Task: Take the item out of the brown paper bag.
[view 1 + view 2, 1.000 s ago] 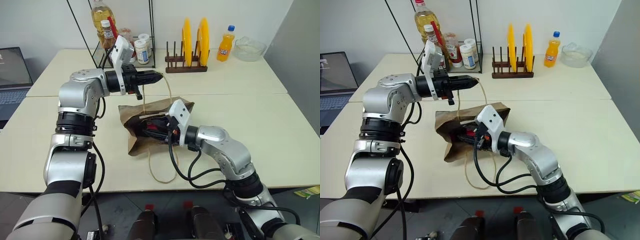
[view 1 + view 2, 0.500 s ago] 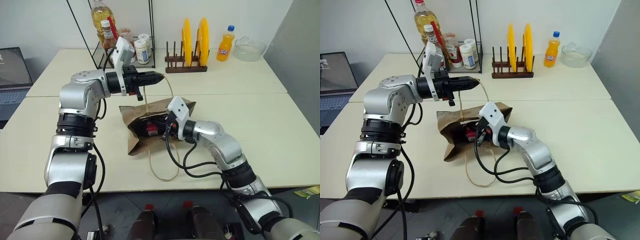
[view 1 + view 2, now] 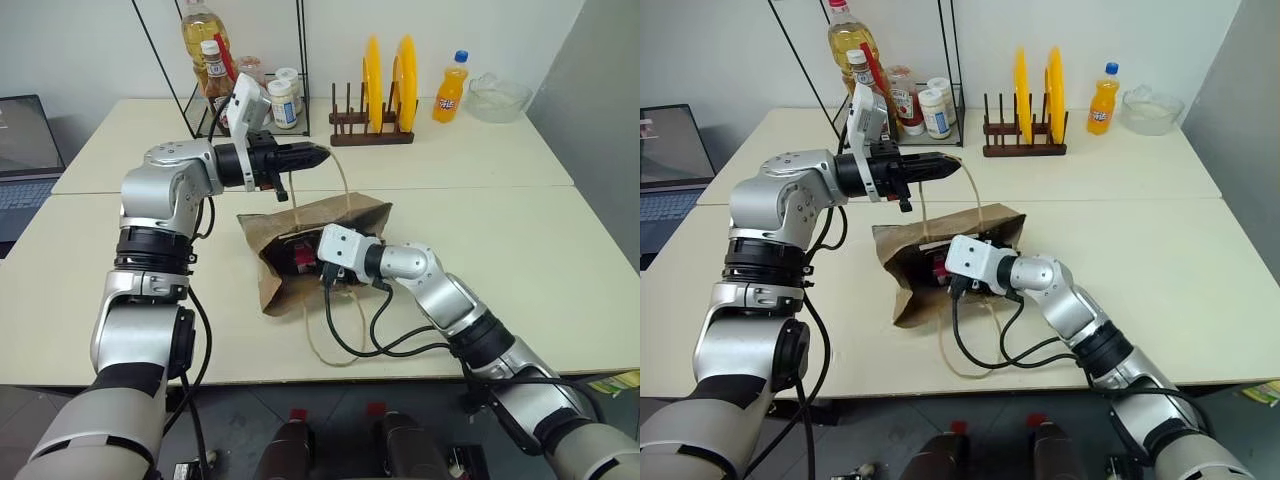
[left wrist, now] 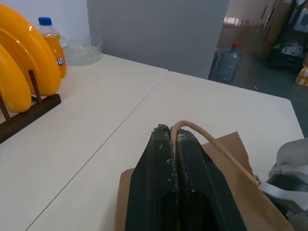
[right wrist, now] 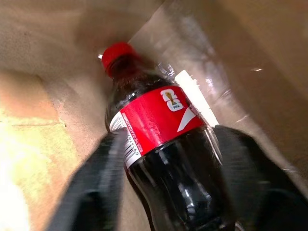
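The right hand (image 5: 163,192) is reached inside the brown paper bag (image 3: 350,212), its two black fingers (image 5: 94,187) spread apart on either side of the cola bottle (image 5: 163,159), which lies on its side within the bag; whether the pads actually touch it I cannot tell. The bottle is dark with a red cap and a red label bearing a small trophy emblem and a white barcode patch; the print is too small to read. The left hand (image 4: 174,139) hangs above the bag, fingers pressed together on a tan cord handle (image 4: 211,144). The bag lies near the middle of the pale counter (image 3: 560,240), with bare surface to the right and front.
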`<state>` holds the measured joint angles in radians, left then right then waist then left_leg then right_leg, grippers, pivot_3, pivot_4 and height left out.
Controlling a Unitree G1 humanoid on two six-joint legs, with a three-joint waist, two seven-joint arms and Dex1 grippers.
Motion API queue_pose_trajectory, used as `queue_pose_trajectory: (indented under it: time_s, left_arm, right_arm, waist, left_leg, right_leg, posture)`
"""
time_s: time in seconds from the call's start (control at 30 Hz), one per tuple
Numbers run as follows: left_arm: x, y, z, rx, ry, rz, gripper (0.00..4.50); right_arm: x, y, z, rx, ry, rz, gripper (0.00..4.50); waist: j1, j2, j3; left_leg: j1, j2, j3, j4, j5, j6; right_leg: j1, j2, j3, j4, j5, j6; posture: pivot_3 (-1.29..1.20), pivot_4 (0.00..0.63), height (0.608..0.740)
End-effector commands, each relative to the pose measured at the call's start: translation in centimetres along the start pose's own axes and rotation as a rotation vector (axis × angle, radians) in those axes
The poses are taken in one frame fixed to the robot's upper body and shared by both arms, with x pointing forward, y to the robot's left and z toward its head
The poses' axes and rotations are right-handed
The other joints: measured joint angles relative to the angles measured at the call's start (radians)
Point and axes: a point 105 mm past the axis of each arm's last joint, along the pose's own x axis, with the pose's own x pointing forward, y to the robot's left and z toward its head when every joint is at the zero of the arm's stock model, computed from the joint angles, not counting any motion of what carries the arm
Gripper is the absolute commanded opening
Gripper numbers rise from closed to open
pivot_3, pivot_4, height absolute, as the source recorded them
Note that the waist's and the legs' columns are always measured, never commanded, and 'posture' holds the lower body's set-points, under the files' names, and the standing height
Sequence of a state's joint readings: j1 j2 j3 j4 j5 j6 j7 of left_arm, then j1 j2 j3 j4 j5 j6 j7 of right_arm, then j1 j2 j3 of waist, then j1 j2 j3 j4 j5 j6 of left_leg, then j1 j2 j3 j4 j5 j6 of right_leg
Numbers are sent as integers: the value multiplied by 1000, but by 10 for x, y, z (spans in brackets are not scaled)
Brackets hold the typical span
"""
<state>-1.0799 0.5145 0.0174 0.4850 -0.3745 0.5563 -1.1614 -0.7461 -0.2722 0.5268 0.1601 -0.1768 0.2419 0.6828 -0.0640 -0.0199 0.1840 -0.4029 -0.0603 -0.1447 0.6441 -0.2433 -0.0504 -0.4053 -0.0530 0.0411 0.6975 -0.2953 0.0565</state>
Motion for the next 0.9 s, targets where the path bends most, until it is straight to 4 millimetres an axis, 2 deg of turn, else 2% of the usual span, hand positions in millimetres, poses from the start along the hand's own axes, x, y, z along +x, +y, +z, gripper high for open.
queue_pose_trajectory:
  time_s: [0.03,0.07,0.2,0.4,0.5,0.57,0.6,0.77,0.9]
  left_arm:
    - [-1,-1,17,48,-47,-3,0]
    - [0,-2,16,47,-48,-3,0]
    - [1,-3,15,45,-50,-3,0]
    - [1,-2,14,44,-52,5,0]
    - [0,-2,14,44,-53,9,0]
    - [0,-1,14,45,-53,14,0]
    - [0,-1,14,45,-53,15,0]
    - [1,1,12,51,-49,24,0]
    - [1,4,10,59,-42,42,0]
  right_arm:
    - [2,-4,-3,-110,53,26,4322]
    - [3,-6,-10,-139,99,19,4479]
    - [8,-9,-26,-231,208,19,4479]
    - [9,-11,-37,-212,259,10,4479]
    - [5,-11,-38,-200,252,19,3849]
    - [1,-13,-36,-187,233,14,3299]
    - [0,-13,-33,-156,211,12,3207]
    - [-15,-15,-11,-95,90,6,3207]
    - [-38,-15,7,-30,-5,-5,3207]
  waist:
    - [0,0,0]
    - [0,0,0]
    - [0,0,0]
    - [0,0,0]
    - [0,0,0]
    - [0,0,0]
    - [0,0,0]
    - [4,0,0]
    - [5,0,0]
  left_leg:
    - [0,0,0,0,0,0]
    - [0,0,0,0,0,0]
    - [0,0,0,0,0,0]
    - [0,0,0,1,0,0]
    - [1,0,0,1,0,0]
    - [1,0,0,1,0,0]
    - [1,0,0,1,0,0]
    - [0,0,0,1,0,0]
    - [0,0,0,1,0,0]
  right_leg:
    - [0,0,0,0,0,0]
    - [0,0,0,0,0,0]
    - [0,0,0,0,0,0]
    - [0,0,0,1,0,0]
    - [1,0,0,1,0,0]
    - [1,0,0,1,0,0]
    - [1,0,0,1,0,0]
    - [0,0,0,1,0,0]
    - [0,0,0,0,0,0]
  posture:
    - [0,150,740]
    - [0,150,740]
    - [0,150,740]
    - [0,150,740]
    - [0,150,740]
    - [0,150,740]
    - [0,150,740]
    - [0,150,740]
    - [0,150,740]
